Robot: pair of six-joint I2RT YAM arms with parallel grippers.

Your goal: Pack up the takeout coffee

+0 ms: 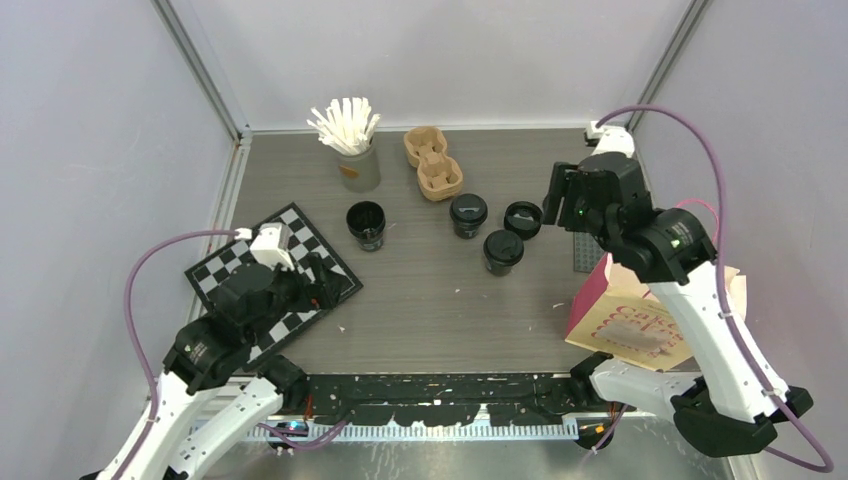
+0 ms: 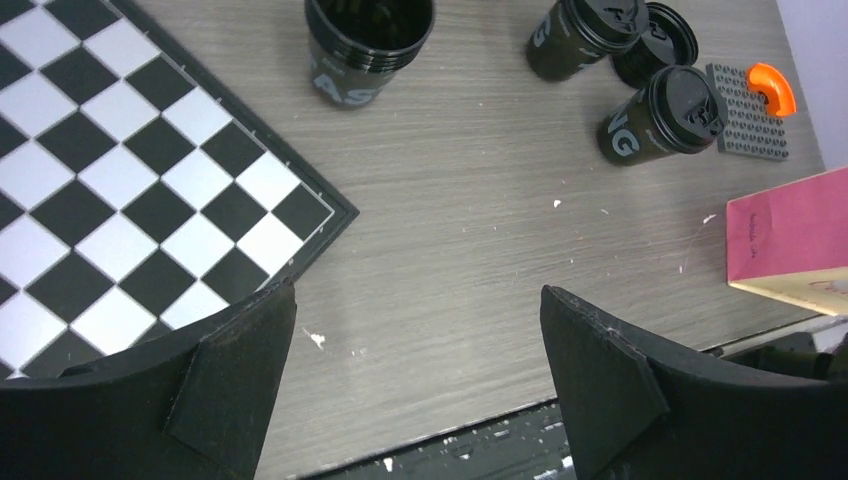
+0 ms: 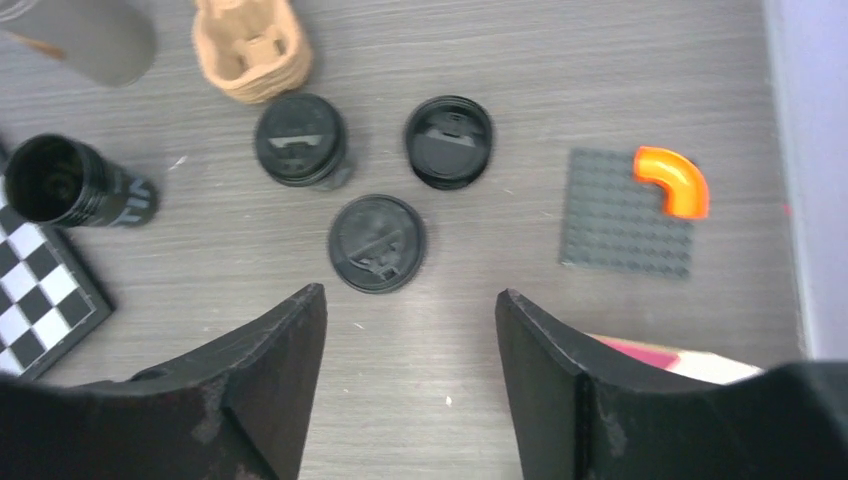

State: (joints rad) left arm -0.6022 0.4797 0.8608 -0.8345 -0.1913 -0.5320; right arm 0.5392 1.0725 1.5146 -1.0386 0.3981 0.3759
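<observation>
One black paper cup (image 1: pixel 366 222) stands open without a lid, also seen in the left wrist view (image 2: pixel 368 45) and the right wrist view (image 3: pixel 60 180). Two lidded black cups stand at mid table (image 1: pixel 468 213) (image 1: pixel 503 250). A black lid (image 1: pixel 523 218) lies flat beside them, apparently loose (image 3: pixel 449 142). My right gripper (image 1: pixel 560 195) hovers just right of this group; it is open (image 3: pixel 411 293) and holds nothing, and the nearer lidded cup (image 3: pixel 378 243) lies just beyond its fingertips. My left gripper (image 1: pixel 320 285) is open over the table by the chessboard's corner, empty (image 2: pixel 417 293).
A brown pulp cup carrier (image 1: pixel 432 162) and a grey cup of white sticks (image 1: pixel 358 165) stand at the back. A chessboard (image 1: pixel 270 275) lies at the left. A grey studded plate (image 3: pixel 625 213) with an orange piece (image 3: pixel 675 180) and a pink bag (image 1: pixel 640 315) are at the right.
</observation>
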